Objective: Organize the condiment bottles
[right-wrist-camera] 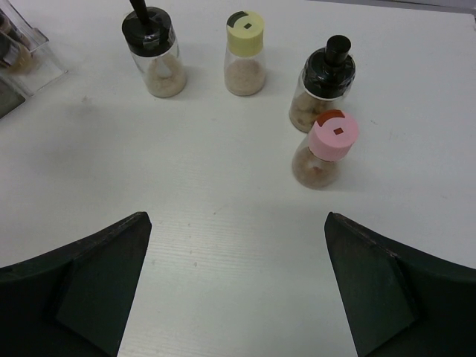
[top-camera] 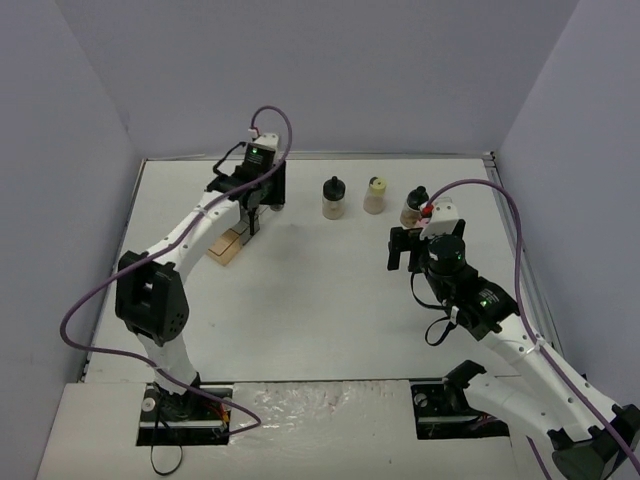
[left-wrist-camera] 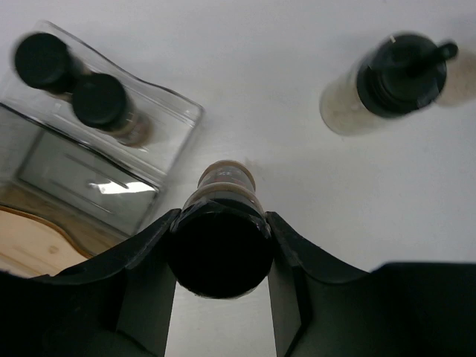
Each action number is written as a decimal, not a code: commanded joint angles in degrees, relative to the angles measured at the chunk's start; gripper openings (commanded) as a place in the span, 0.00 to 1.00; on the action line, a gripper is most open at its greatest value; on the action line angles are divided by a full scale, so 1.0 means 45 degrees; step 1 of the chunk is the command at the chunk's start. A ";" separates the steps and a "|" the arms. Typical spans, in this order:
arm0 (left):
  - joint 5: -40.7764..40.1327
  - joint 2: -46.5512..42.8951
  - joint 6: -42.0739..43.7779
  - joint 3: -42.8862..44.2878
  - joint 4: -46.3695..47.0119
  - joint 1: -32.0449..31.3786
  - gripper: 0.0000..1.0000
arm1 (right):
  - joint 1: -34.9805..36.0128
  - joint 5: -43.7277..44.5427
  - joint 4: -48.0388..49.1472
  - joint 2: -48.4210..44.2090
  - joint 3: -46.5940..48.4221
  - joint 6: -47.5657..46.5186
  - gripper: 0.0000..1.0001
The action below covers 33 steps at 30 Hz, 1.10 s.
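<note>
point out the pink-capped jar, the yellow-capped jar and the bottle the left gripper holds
pink-capped jar [right-wrist-camera: 333, 134], right wrist view, on its cap
yellow-capped jar [right-wrist-camera: 245, 31], right wrist view, on its cap
held bottle [left-wrist-camera: 219, 251], left wrist view, on its black cap

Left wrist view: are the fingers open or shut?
Shut: both fingers press against the sides of a black-capped jar held between them.

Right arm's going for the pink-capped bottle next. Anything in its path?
Nothing visible. Bare table lies between the right gripper, jaws open, and the pink-capped bottle; a black-capped bottle stands close behind it.
</note>
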 commanded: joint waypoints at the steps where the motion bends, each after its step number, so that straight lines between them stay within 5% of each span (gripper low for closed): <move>1: -0.0500 -0.0077 -0.0291 0.1719 0.0082 0.1107 0.19 | -0.0002 0.0461 0.0594 0.0043 0.0142 0.0130 1.00; 9: -0.0170 0.1884 -0.0564 0.3591 -0.0701 0.1703 0.19 | -0.0021 0.0714 0.0594 -0.0190 0.0026 0.0150 1.00; 27: -0.0386 0.3416 -0.1271 0.3782 -0.0529 0.1860 0.19 | -0.0022 0.0833 0.0573 -0.0098 -0.0210 0.0249 1.00; 33: -0.0446 0.4029 -0.1323 0.4249 -0.1244 0.1860 0.29 | -0.0017 0.0910 0.0574 -0.0264 -0.0253 0.0267 1.00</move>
